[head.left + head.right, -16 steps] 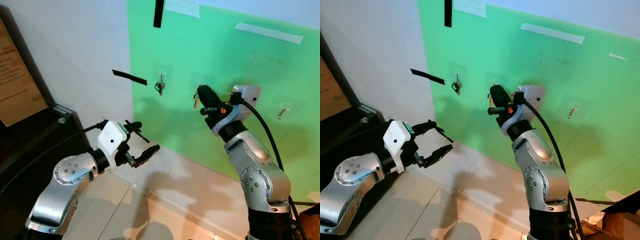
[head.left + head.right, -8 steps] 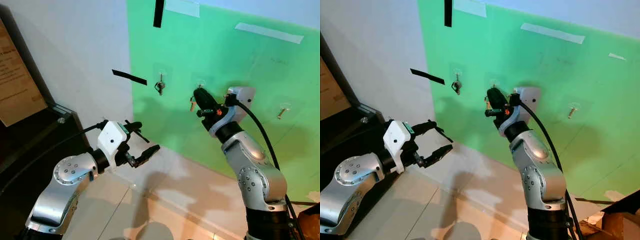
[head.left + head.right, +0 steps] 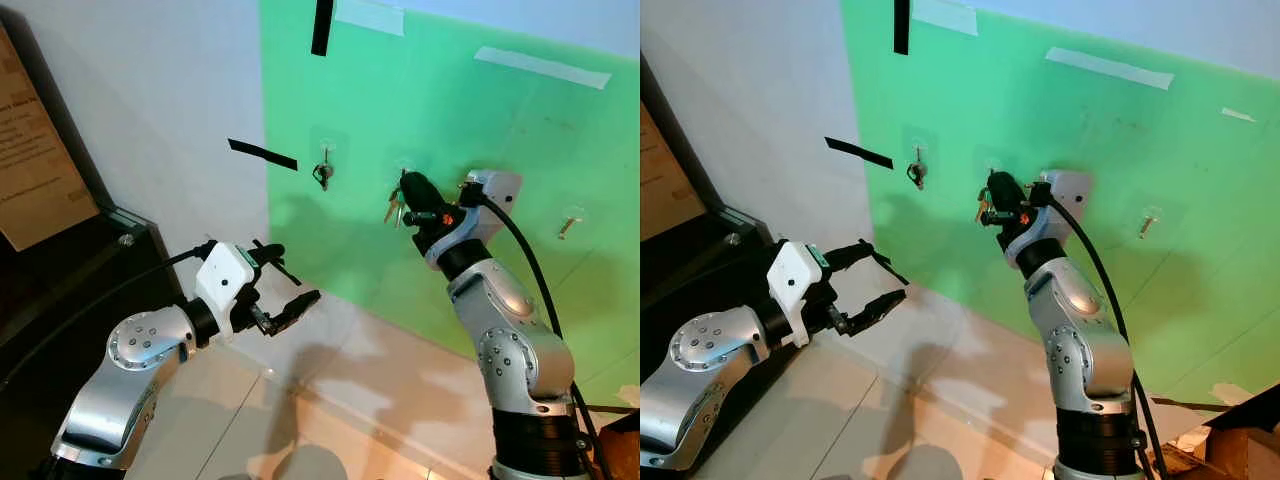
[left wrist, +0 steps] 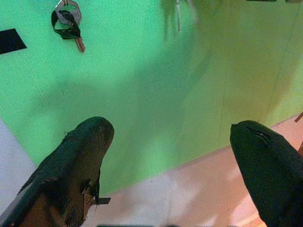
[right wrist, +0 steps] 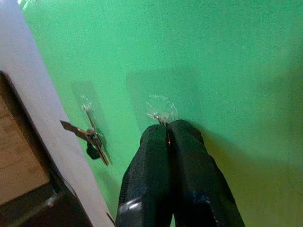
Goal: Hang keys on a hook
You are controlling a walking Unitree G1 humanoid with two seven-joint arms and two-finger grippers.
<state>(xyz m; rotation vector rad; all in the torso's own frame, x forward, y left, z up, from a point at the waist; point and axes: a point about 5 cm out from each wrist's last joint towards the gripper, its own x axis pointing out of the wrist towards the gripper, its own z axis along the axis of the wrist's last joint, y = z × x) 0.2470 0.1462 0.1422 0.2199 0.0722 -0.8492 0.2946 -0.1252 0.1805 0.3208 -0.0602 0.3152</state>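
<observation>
The right gripper (image 3: 408, 190) is up at the green wall panel (image 3: 470, 130), its fingertips right at the middle clear hook (image 5: 160, 111), and this looks like the hanging step itself. In the right wrist view the two black fingers (image 5: 151, 156) are pressed together with no gap, tips just below the hook's clear mount. A small bunch of keys (image 3: 394, 206) dangles from the gripper's tip, brass and silver, just beside the hook; whether the ring is already over the hook or only pinched in the fingers, I cannot tell from here.

Next move, by my reading: make sure the ring sits over the hook's prong, then part the fingers and draw back gently so the keys hang free. The risk is dragging the ring off, or tugging at the stick-on mount.

To the robot's left on the same panel, another hook (image 3: 324, 156) already carries a key with a dark fob (image 4: 67, 23). A third hook (image 3: 568, 221) sits well off to the right.

The left gripper (image 3: 288, 286) hovers low, short of the wall, fingers spread wide and holding nothing.
</observation>
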